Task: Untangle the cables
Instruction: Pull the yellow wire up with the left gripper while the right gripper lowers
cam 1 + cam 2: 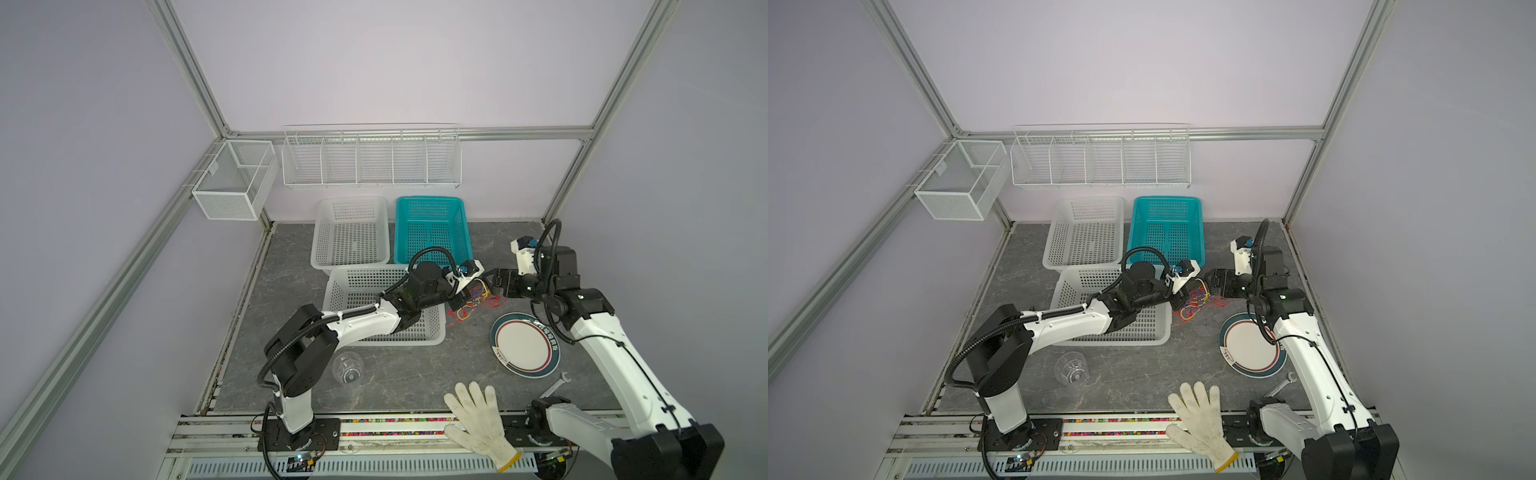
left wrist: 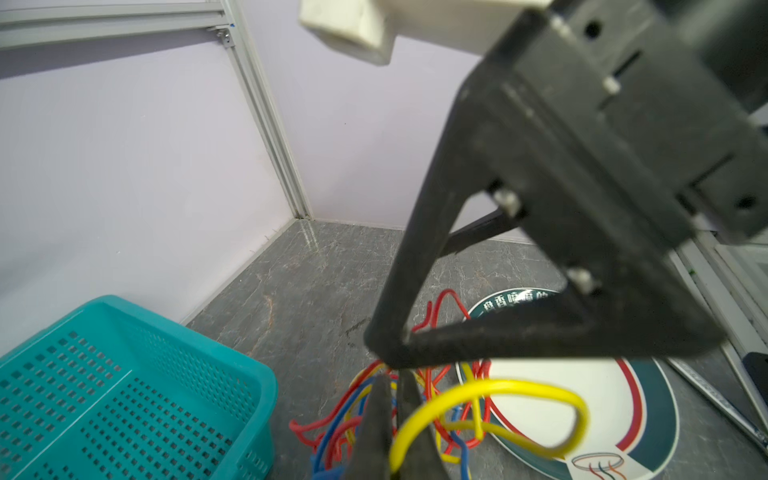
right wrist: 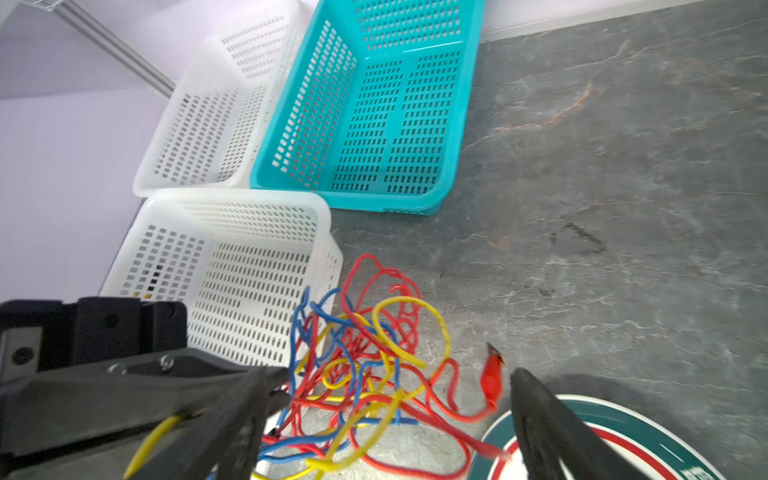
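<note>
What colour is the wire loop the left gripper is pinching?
Yellow: the thin wire loop in the left gripper, clearest in left wrist view.

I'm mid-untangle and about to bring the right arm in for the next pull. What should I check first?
1. The left gripper is shut on the yellow cable: ok.
2. The right gripper is open and holds nothing: ok.
3. The red clip is ungripped, near the right gripper: ok.
4. The cables are separated: not ok. Red, blue and yellow strands are knotted together.
5. The plate is clear of the cables: not ok. A red strand end reaches its rim.
6. The white basket is clear of the tangle: cannot tell. Strands lie right by its corner.
</note>
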Available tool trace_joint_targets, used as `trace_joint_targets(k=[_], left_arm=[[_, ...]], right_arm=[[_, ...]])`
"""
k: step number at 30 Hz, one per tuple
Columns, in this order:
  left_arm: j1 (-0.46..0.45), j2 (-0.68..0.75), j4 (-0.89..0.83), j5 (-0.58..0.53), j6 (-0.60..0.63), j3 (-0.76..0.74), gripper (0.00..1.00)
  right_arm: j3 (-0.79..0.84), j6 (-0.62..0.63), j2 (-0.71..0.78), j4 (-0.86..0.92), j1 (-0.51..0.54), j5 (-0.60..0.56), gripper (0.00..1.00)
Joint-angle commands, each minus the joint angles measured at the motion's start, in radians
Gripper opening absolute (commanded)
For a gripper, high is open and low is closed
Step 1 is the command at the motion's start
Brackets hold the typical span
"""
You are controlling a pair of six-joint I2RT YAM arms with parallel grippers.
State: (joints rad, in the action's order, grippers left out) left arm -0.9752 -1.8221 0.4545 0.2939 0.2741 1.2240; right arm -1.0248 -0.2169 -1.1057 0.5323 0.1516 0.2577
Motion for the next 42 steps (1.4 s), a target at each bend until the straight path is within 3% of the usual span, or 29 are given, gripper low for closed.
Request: trace_joint_targets(k=[1,7,19,24,30,33,38,42], left_arm=[[0.004,-0.017,-0.014,0.067,0.101,0.073,0.00],[0.004,-0.033,-0.011,0.082,0.116,0.107,0.00],[0.013,-0.013,0.039,0.052,0.110,0.083,0.00],[0.028,-0.009,0.074,0.052,0.087,0.065,0.00],[0.043,-0.010,0.139,0.120,0.028,0.077,0.00],[0.043,-0.021,0.158,0.164,-0.007,0.096,0.00],[0.043,-0.027,0.207,0.193,-0.060,0.097,0.00],[0.043,-0.022,0.229,0.204,-0.090,0.088,0.00]], right_arm=[[0.034,0.034,-0.020,-0.052,-0.003,0.107,0.92],[0.078,0.038,-0.065,-0.076,-0.003,0.103,0.90],[0.181,-0.017,-0.033,-0.107,-0.035,-0.018,0.88],[0.186,0.005,0.018,-0.092,-0.039,0.048,0.88],[0.223,0.010,0.012,-0.153,-0.039,0.182,0.89],[0.210,0.006,-0.018,-0.175,-0.036,0.189,0.87],[0.188,-0.009,-0.069,-0.206,-0.036,0.143,0.76],[0.190,-0.034,-0.085,-0.242,-0.036,0.083,0.51]])
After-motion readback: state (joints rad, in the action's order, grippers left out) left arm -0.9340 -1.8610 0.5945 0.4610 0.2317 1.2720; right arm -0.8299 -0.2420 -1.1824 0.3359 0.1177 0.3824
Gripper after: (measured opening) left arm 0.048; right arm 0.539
